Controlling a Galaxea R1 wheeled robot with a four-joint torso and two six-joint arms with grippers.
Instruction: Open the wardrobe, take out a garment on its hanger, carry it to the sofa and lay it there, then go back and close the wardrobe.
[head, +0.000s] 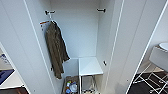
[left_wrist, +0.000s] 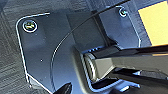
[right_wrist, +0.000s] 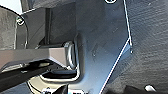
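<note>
The wardrobe (head: 75, 32) stands open right in front of me in the head view, its white doors (head: 22, 50) swung wide to both sides. Inside, black-tipped hooks (head: 50, 12) stick out near the top. An olive-brown jacket (head: 56, 47) hangs from the left hook, against the left inner wall. The right hook (head: 101, 10) is bare. Both wrist views show dark carpet under my own dark plates and bars.
A white shelf (head: 90, 65) sits low inside the wardrobe, with a box of small items (head: 70, 86) on the floor beside it. A white seat on metal legs (head: 158, 57) stands to the right. A yellow patch (left_wrist: 155, 22) lies on the carpet.
</note>
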